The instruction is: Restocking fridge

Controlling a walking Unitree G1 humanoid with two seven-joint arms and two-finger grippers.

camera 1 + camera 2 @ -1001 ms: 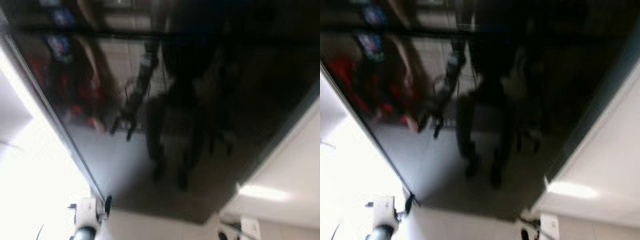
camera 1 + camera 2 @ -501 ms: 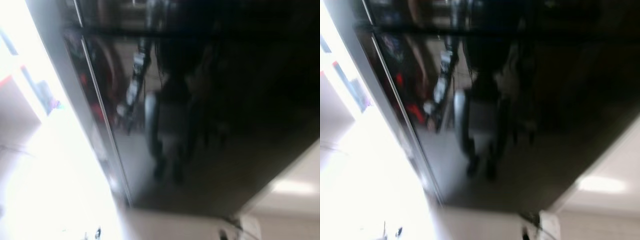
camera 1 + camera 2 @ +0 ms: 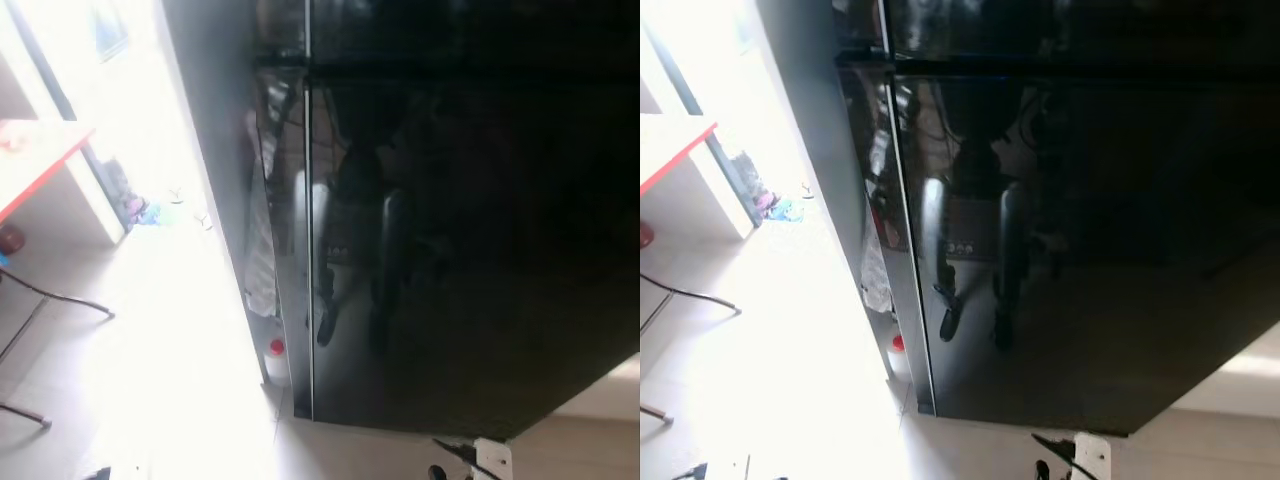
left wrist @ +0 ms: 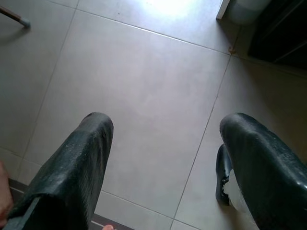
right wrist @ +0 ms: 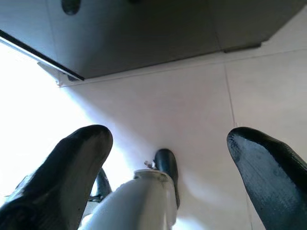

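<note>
**Black fingers spread over bare tile, fridge shut ahead**

Black and rubbery, the left gripper has its fingers spread wide with nothing between them, pointing down at the pale tiled floor. The right gripper is the same: fingers set well apart, holding nothing, hanging above light tile, with one of the robot's own legs and a dark foot below it. Beyond that gripper, the dark lower edge of the fridge meets the floor.

From the head views, the fridge stands directly ahead, a tall glossy black front taking up the middle and right of the scene. Its doors look closed, and the sheen mirrors the robot's legs. A thin vertical seam runs down the fridge's left part. Just left of its base, a small white bottle with a red cap sits on the floor. Farther left, in strong glare, stands a red-edged surface on thin dark legs, with small bluish clutter on the floor beyond it.
</note>
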